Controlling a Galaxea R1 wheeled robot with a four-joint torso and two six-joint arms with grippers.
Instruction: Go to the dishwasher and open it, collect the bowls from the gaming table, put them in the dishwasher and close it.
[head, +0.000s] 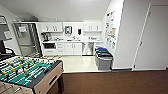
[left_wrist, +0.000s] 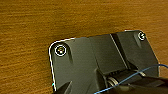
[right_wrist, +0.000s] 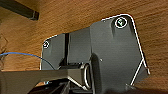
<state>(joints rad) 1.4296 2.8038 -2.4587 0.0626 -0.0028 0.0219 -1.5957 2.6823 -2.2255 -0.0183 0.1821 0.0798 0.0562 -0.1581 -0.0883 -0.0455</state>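
Observation:
The dishwasher (head: 87, 48), with a brushed steel front, sits shut under the white counter of the kitchenette at the far end of the room. The gaming table (head: 27, 71), a table-football table with a green field and rods, stands close at the lower left. Small yellow shapes dot its field, and I cannot tell whether any of them is a bowl. Both wrist views look down past the robot's dark plate onto brown wood-grain floor (left_wrist: 37, 20).
Grey bins (head: 103, 60) with dark and blue lids stand against the right wall before the kitchenette. A white door (head: 155, 37) is at the right. Brown floor (head: 112, 83) leads to pale kitchen floor (head: 77, 63). A dark bar (right_wrist: 22, 10) crosses one corner of the right wrist view.

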